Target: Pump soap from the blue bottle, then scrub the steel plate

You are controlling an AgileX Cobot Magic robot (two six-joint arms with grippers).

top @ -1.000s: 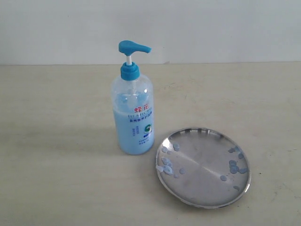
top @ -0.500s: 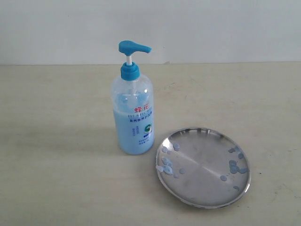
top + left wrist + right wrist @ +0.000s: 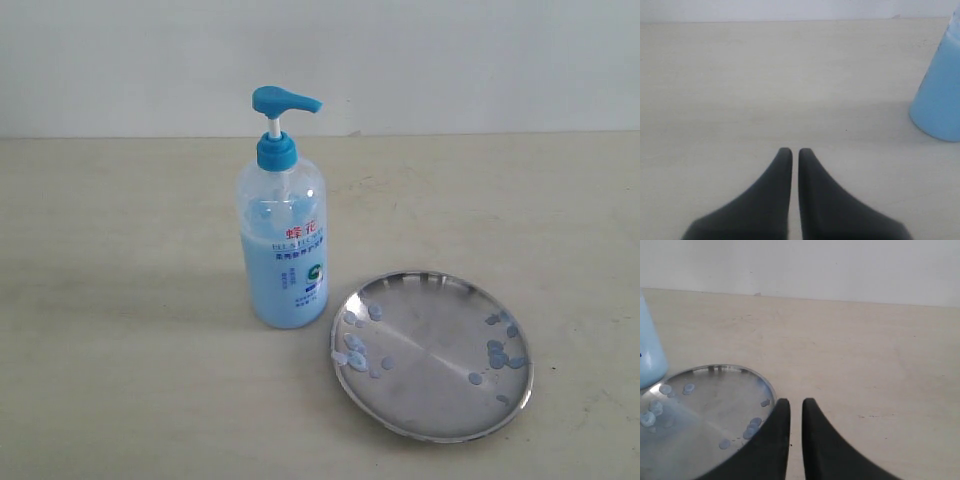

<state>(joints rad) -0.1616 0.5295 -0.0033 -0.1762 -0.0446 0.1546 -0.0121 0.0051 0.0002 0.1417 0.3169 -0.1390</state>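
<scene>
Closest to the left wrist camera we see the left end effector (image 3: 792, 151), its two dark fingers pressed almost together with only a thin slit between them, pinching nothing and poised over bare bench (image 3: 740, 90). The base of the bottle (image 3: 940, 100) stands farther off to one side. The right end effector (image 3: 796, 401) is likewise nearly closed and empty, its tips just beside the rim of the plate (image 3: 705, 410). In the exterior view neither end effector shows. The steel plate (image 3: 432, 355) lies flat in the lower right of the frame, with pale blue blobs of soap (image 3: 355, 345) clustered along its left and right edges. Just behind it, left of centre, the bottle (image 3: 286, 250) stands upright on the bench (image 3: 120, 380), so near the rim that we cannot tell whether they touch. It is roughly two-thirds full of light blue liquid, and its raised blue pump spout (image 3: 287, 101) points toward the right of the frame. Beyond the bench's far edge rises a plain pale wall (image 3: 450, 60).
</scene>
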